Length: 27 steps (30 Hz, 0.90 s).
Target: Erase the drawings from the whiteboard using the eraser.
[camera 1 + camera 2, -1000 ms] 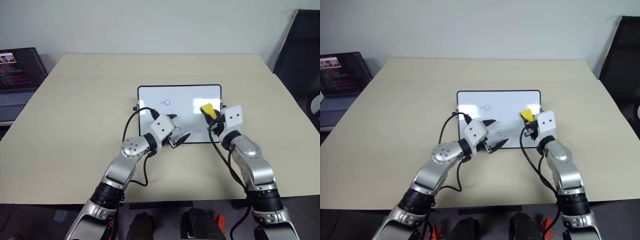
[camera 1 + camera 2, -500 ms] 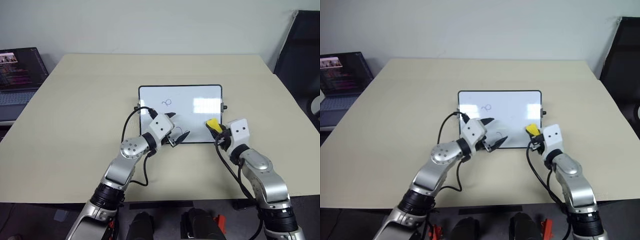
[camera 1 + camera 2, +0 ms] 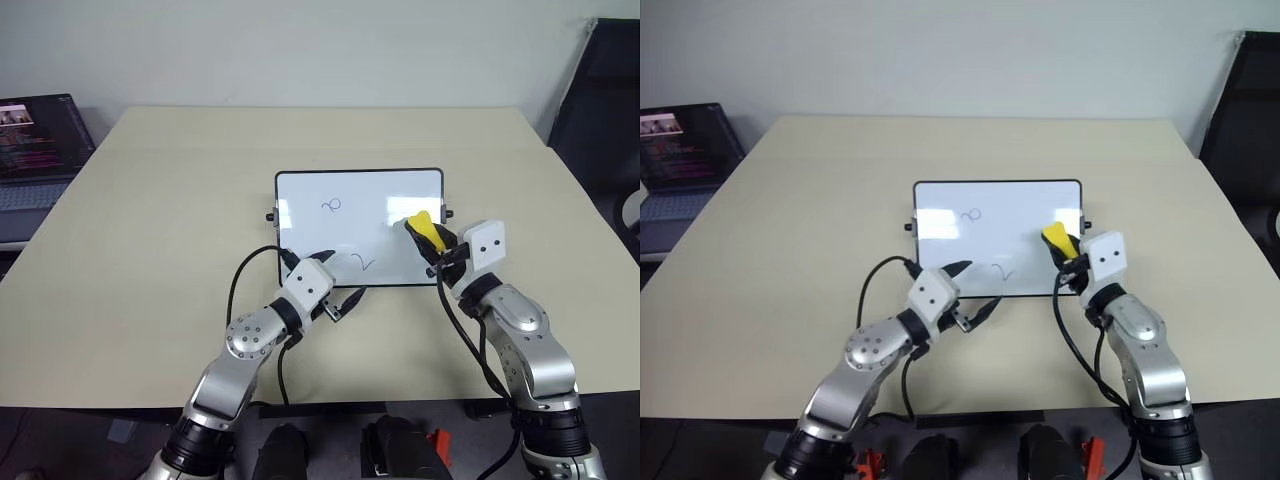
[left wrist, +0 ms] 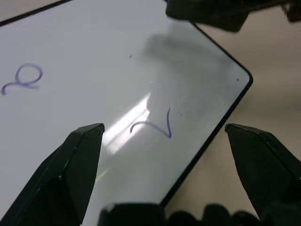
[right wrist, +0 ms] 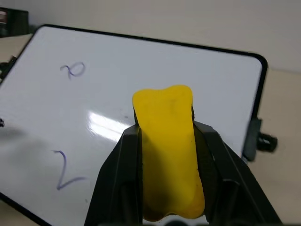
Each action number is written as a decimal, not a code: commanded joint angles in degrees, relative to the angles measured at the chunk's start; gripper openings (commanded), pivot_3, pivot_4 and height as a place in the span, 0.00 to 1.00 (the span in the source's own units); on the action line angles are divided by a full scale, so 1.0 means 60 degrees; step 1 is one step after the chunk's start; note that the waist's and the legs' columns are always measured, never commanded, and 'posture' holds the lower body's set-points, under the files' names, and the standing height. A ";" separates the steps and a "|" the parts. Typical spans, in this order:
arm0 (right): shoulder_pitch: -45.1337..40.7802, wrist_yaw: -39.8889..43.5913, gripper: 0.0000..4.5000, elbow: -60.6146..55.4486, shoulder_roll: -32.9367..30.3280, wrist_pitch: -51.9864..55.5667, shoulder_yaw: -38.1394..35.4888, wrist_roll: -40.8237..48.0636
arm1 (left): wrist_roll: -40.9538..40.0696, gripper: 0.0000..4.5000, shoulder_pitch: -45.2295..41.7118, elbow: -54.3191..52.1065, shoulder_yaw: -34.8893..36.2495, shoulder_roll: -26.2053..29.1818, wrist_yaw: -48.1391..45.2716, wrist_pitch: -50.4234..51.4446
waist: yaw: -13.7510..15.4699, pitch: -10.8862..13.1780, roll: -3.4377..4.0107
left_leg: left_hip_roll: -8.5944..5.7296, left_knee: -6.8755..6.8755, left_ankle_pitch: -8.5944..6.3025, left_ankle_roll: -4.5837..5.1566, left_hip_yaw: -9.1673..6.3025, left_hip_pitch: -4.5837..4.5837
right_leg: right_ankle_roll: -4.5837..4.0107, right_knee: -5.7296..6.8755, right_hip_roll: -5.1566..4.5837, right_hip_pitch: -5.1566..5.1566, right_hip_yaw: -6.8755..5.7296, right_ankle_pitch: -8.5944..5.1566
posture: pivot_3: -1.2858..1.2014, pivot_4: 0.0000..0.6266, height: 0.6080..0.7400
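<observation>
**Eraser held over the right side of the board, two marks showing**

On my far left I see a dark open laptop [image 3: 38,135] off the beige table [image 3: 150,220]. My left gripper [image 3: 338,293] hangs at the near edge of the small black-framed glossy whiteboard [image 3: 300,195], fingers spread wide, holding nothing. On the board I see a looped squiggle [image 3: 331,205] and a check-like curve [image 3: 361,263], both unerased. My right gripper [image 3: 432,245] is clamped tight on the small yellow block eraser [image 3: 424,229], which sits over the board's right part; I cannot tell whether it touches.
</observation>
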 commanded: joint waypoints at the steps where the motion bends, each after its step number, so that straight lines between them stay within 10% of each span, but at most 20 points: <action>1: -0.0258 0.0580 0.25 0.0288 -0.0030 -0.0810 0.0450 -0.0064 | 0.0272 1.00 0.0531 -0.0684 0.0401 0.0098 0.0473 -0.0049 | 0.0001 0.0000 0.0000 | -0.0002 0.0000 0.0000 0.0000 0.0002 0.0002 | 0.0000 -0.0001 -0.0001 0.0001 0.0003 0.0000 | 0.52 0.24 1.00; 27: -0.2225 0.0680 0.25 0.3546 0.0281 -0.0694 0.2676 -0.2727 | -0.0060 1.00 0.0196 -0.0392 0.0648 -0.0230 0.0361 0.0214 | 0.0019 -0.0001 -0.0001 | -0.0004 0.0006 0.0000 0.0000 -0.0004 0.0002 | -0.0007 0.0007 -0.0028 0.0004 -0.0013 -0.0002 | 0.52 0.24 1.00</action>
